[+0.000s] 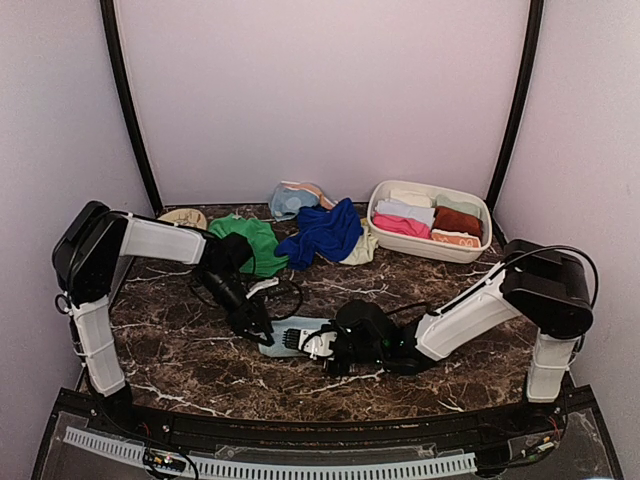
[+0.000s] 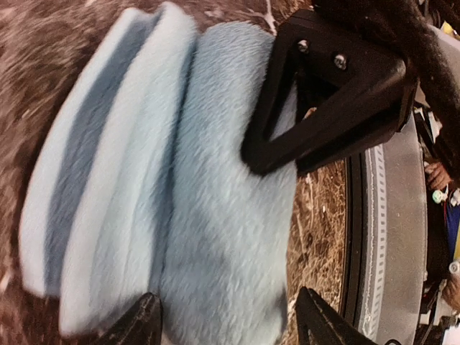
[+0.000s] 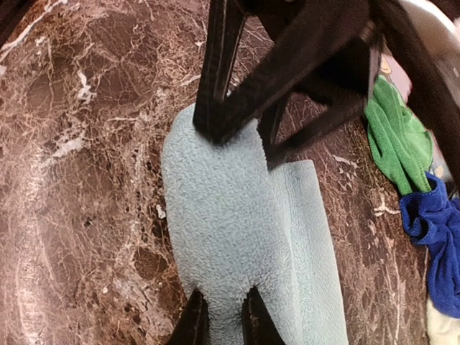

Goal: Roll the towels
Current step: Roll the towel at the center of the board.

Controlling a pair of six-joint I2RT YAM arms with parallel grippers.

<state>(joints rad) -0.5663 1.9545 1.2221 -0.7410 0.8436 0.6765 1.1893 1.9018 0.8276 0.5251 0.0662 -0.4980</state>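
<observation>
On the tabletop (image 3: 72, 180), the light blue towel (image 3: 223, 215) may unroll: left end effector (image 2: 231, 322) open, only right end effector (image 3: 223, 316) pinching it.

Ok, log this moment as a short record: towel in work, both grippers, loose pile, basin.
towel in work: light blue towel, folded in layers, lying on the marble table
left gripper: open, over the towel's end
right gripper: shut on the light blue towel's edge
loose pile: green towel and royal blue towel, crumpled, at the back
basin: white, holds rolled pink towel and rust towel, among others
</observation>
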